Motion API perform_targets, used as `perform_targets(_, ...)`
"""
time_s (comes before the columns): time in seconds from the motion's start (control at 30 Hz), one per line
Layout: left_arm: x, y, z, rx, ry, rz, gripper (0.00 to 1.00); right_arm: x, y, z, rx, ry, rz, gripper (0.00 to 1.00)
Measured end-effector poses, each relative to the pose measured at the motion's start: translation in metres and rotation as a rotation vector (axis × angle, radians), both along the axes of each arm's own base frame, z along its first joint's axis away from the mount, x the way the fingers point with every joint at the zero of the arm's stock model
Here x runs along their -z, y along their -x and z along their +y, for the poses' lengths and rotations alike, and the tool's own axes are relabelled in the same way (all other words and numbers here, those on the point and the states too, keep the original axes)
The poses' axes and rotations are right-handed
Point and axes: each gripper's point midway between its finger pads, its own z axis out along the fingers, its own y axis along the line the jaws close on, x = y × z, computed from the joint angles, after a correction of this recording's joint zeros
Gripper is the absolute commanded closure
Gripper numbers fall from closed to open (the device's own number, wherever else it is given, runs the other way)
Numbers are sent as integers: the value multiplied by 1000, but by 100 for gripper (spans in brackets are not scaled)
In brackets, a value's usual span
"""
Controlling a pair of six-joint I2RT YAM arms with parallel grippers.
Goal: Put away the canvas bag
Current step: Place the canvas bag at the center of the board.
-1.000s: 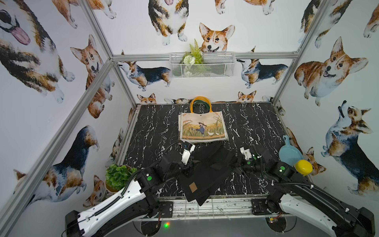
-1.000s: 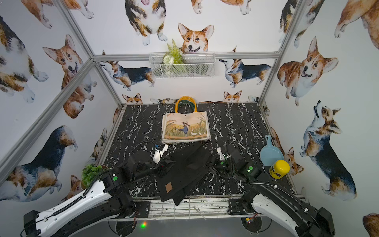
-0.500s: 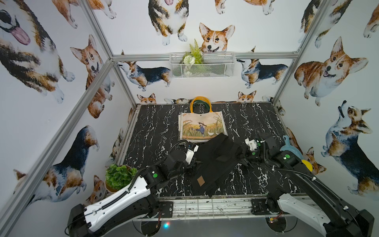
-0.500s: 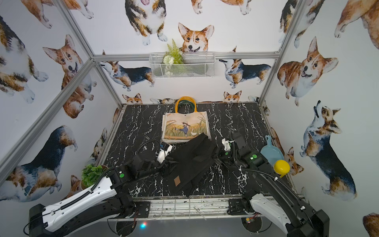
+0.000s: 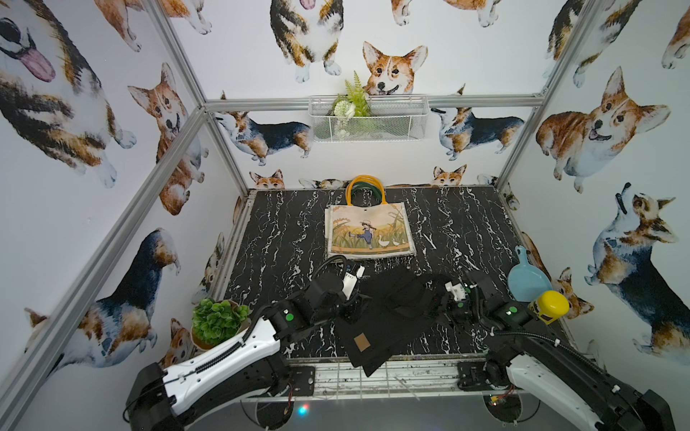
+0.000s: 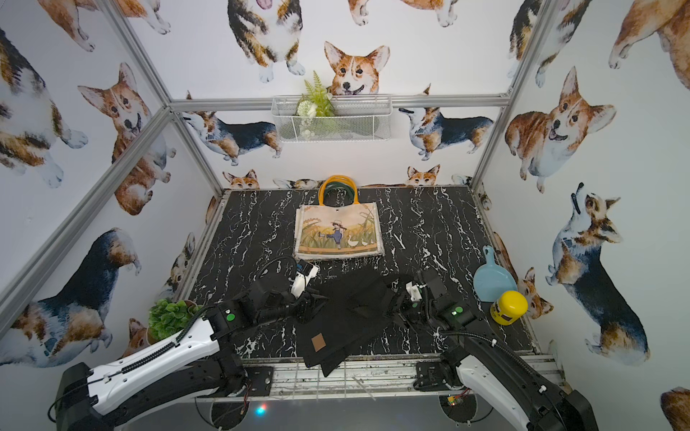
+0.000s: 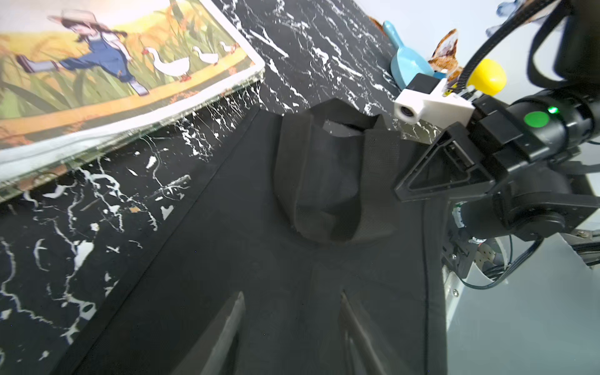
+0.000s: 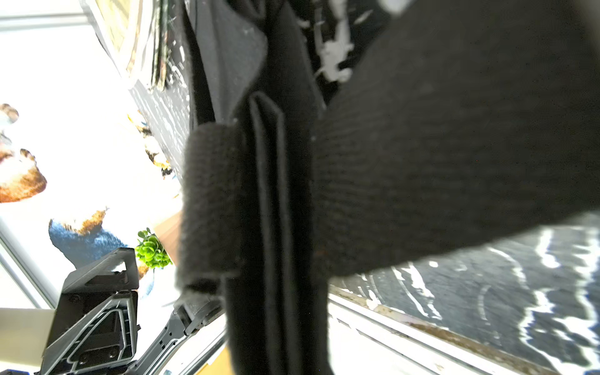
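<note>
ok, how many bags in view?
2 clearly visible: the black bag at front centre, and the printed bag lying flat at back centre. Layered edges beneath the printed one suggest it tops a stack, so more may be hidden.

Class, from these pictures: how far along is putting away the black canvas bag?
Done: the right gripper is shut on the black canvas bag. In hand: the bag overhangs the table, with the left gripper at its other side, jaws apart. Left: moving and releasing it; nothing is stowed yet.

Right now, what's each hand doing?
Left hand: fingers apart at the black canvas bag; grip cannot be told.
Right hand: closed on the black canvas bag.
</note>
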Motion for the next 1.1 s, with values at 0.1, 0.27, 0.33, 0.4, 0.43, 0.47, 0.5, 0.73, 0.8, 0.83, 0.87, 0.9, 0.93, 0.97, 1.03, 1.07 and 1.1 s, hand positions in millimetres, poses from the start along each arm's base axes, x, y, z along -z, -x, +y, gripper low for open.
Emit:
perform_targets(0.1,9,-2,-6,10,-19,24,50,-2,-2,-12,55,-11,-8,100)
perform_targets(0.27,12,-7,-14,16,-31,40,50,-9,-11,-35,174,-14,-12,88)
perform_targets(0.33,9,-10,-15,9,-30,39,50,-11,-13,-44,192,20,5,71)
perform_targets(0.4,6,-16,-14,-8,-31,31,49,-14,-13,-49,175,67,9,56)
perform_targets(0.43,6,-19,-13,-15,-31,30,49,-16,-13,-51,167,93,7,51)
perform_targets(0.47,6,-21,-11,-21,-35,30,49,-19,-15,-55,158,125,1,44)
perform_targets(0.5,7,-23,-10,-30,-38,32,49,-24,-17,-60,152,168,-10,38)
perform_targets(0.73,26,-34,-3,-58,-76,70,48,-51,-21,-91,137,380,-136,17)
perform_targets(0.8,40,-35,-2,-60,-97,98,49,-51,-16,-96,135,398,-148,20)
perform_targets(0.83,47,-37,-3,-61,-106,114,48,-47,-12,-96,134,395,-149,21)
perform_targets(0.87,52,-40,-4,-64,-117,127,48,-42,-7,-96,131,389,-141,22)
perform_targets(0.9,59,-45,-5,-71,-133,145,49,-34,0,-96,131,381,-118,24)
perform_targets(0.93,65,-49,-6,-80,-149,159,49,-28,7,-95,135,366,-97,25)
perform_targets(0.97,67,-54,-8,-84,-159,168,50,-24,11,-94,134,354,-86,26)
perform_targets(1.03,70,-66,-13,-104,-178,171,50,-16,21,-89,132,314,-61,28)
perform_targets(1.07,71,-73,-14,-119,-187,168,50,-14,25,-87,126,300,-55,28)
perform_targets(1.1,70,-81,-14,-139,-199,158,49,-12,29,-84,123,279,-49,28)
